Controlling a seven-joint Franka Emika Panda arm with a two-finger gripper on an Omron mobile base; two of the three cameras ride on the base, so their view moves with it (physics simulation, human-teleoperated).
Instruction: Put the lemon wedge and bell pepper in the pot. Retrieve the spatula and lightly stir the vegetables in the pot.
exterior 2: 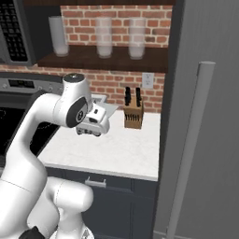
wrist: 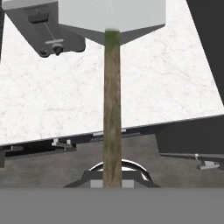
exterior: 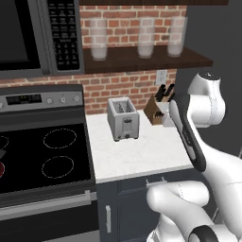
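Observation:
My gripper (wrist: 112,183) is shut on the spatula's brown wooden handle (wrist: 112,96), which runs up to the flat light grey blade (wrist: 111,13). In the right base view the gripper (exterior 2: 93,126) hangs over the white counter (exterior 2: 112,151) with the spatula's blade (exterior 2: 106,109) sticking out toward the back wall. At the far left edge of the stove a thin grey sliver (exterior: 2,154) and a small red patch (exterior: 1,168) show; I cannot tell what they are. The lemon wedge is out of view.
A grey toaster (exterior: 123,118) stands on the counter beside the black stove (exterior: 47,156). A wooden knife block (exterior 2: 133,114) sits by the brick wall. A tall grey fridge (exterior 2: 205,116) bounds the right side. A microwave (exterior: 33,33) and a shelf of glass jars hang above.

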